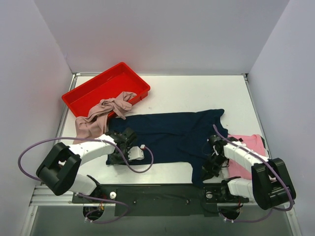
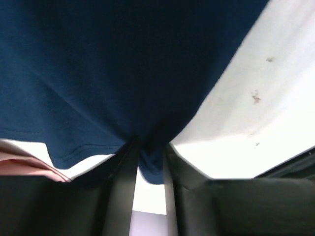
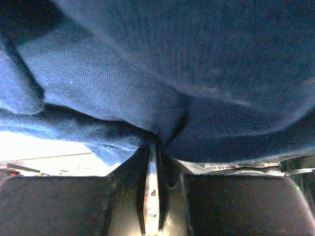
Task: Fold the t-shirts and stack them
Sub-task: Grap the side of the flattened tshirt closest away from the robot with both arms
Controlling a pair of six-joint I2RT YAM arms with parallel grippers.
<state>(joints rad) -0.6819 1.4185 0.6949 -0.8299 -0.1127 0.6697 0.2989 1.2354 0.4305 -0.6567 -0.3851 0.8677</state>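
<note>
Left pincer [image 2: 147,147] and right pincer [image 3: 156,141], each tight on the navy t-shirt [image 1: 172,130].

The top view is bright and even with only soft shadows, while in the left wrist view the white tabletop [image 2: 256,113] is washed out by glare, and in the dimmer right wrist view the dark navy blue cloth t-shirt [image 3: 197,59] is very near and partly out of focus.

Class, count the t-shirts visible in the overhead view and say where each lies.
3: navy t-shirt spread mid-table; beige-pink t-shirt draped over red tray rim; pink t-shirt at right, partly hidden.
</note>
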